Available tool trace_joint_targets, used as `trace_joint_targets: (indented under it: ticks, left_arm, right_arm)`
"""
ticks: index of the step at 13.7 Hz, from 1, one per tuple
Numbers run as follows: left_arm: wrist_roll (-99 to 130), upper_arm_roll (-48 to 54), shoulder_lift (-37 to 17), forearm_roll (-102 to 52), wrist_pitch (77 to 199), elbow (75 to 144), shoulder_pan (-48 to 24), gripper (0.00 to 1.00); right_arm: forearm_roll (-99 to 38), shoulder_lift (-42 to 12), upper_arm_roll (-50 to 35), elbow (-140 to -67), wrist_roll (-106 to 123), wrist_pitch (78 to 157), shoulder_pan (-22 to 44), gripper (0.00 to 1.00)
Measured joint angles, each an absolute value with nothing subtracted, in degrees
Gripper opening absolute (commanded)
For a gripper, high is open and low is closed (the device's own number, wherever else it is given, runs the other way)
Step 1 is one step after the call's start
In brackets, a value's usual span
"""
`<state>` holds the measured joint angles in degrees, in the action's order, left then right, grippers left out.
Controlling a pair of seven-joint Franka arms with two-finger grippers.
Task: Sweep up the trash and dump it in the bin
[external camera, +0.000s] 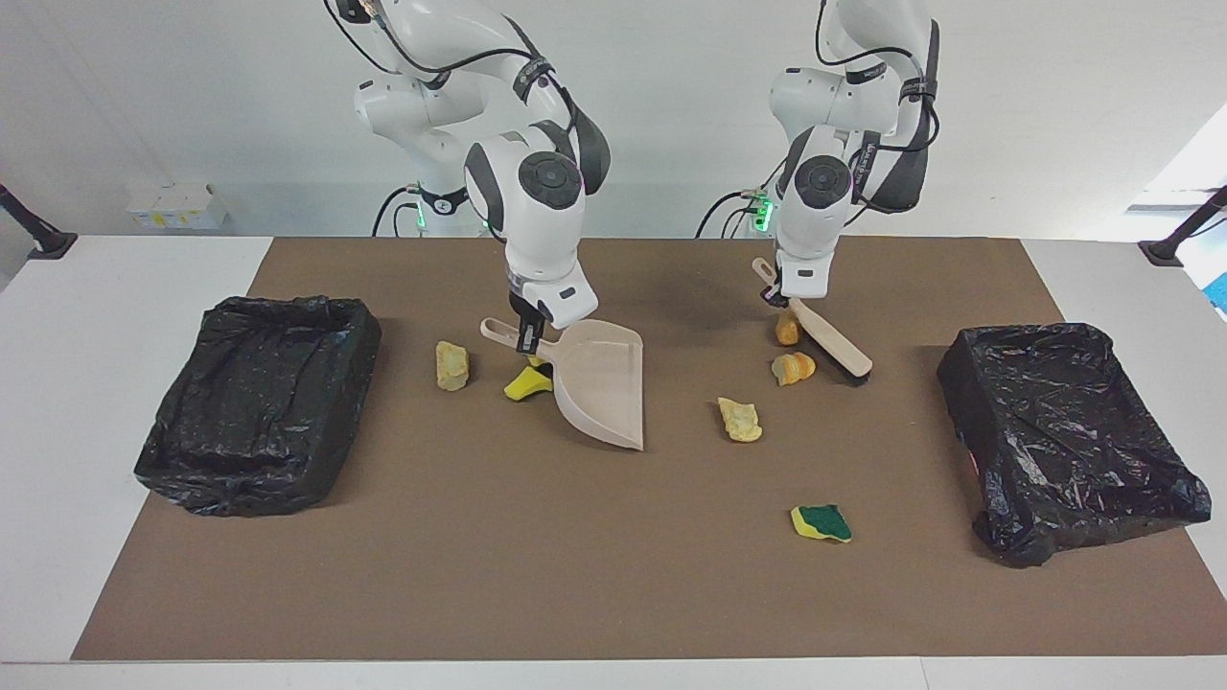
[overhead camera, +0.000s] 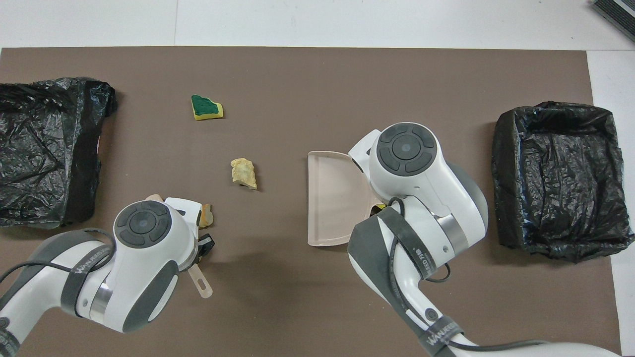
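— Holding what, each arm?
— The right gripper point(external camera: 530, 337) grips the dustpan point(external camera: 602, 385) handle; the left gripper point(external camera: 788, 296) clamps the brush point(external camera: 832, 339).
— Trash?
— Two orange lumps point(external camera: 792, 367) lie near the brush; a yellow sponge point(external camera: 528, 382) sits beside the dustpan, the green sponge point(external camera: 821, 522) farthest from the robots.

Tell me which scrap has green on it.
The sponge lying alone, farthest from the robots, toward the left arm's end: green top on yellow. The other scraps are plain yellow, tan or orange.

The dustpan point(external camera: 602, 383) and brush point(external camera: 830, 336) are beige, the brush's bristles seemingly black. One sponge point(external camera: 821, 522) is yellow with green, another point(external camera: 528, 383) bright yellow; the lumps point(external camera: 739, 420) are tan and orange-brown point(external camera: 793, 367). Both bins point(external camera: 257, 402) wear glossy black liners on a brown mat point(external camera: 537, 565).
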<state>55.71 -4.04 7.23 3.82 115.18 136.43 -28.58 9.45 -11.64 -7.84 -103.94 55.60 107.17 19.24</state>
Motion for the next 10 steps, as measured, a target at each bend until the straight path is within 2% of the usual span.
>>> trace_joint_targets:
  ticks: [5, 10]
  left_arm:
    - [39.3, -4.0, 5.5, 2.0, 116.7, 133.6, -28.2, 0.00]
    - [37.4, -3.6, 6.3, 1.9, 104.5, 128.2, -28.1, 0.00]
  right_arm:
    - [9.7, -11.3, -7.7, -104.6, 62.3, 107.4, 19.1, 0.00]
    - [5.2, -11.3, -7.6, -105.8, 62.3, 107.3, 16.5, 0.00]
